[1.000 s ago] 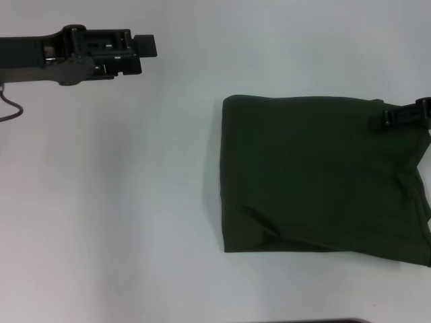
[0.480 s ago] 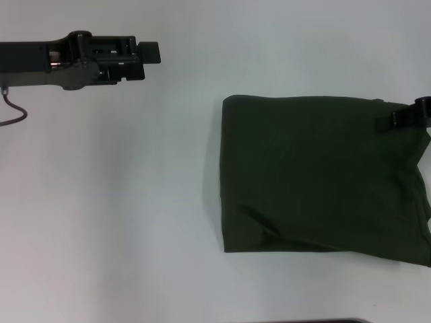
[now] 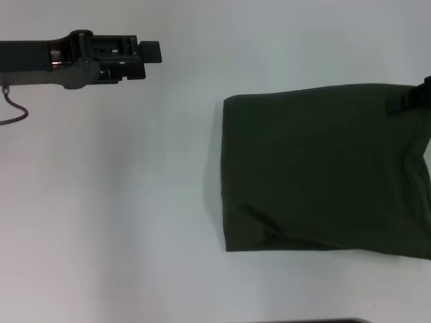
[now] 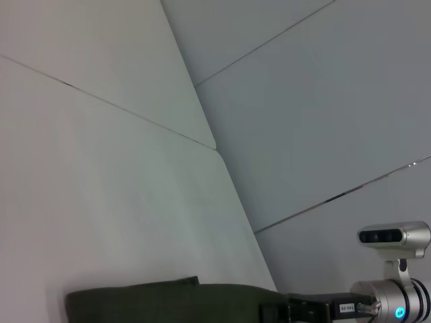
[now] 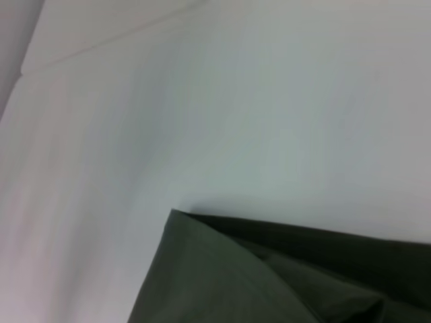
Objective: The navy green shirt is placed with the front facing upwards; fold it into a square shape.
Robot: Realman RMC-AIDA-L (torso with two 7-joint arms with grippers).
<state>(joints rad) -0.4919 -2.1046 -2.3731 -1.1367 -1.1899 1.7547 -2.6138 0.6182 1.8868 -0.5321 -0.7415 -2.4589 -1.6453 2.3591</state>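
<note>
The navy green shirt (image 3: pixel 323 171) lies folded on the white table (image 3: pixel 135 202) — right gripper (image 3: pixel 412 98) perhaps pinching its far corner, left gripper (image 3: pixel 149 52) empty.

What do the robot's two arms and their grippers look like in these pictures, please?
The left gripper is matte black and boxy, with blocky mechanical parts, on a flat black arm; a thin dark cable loops beneath it. Only a small black piece of the right gripper shows in the head view. The left wrist view shows the right arm's silver-grey wrist joint with a blue light.
</note>
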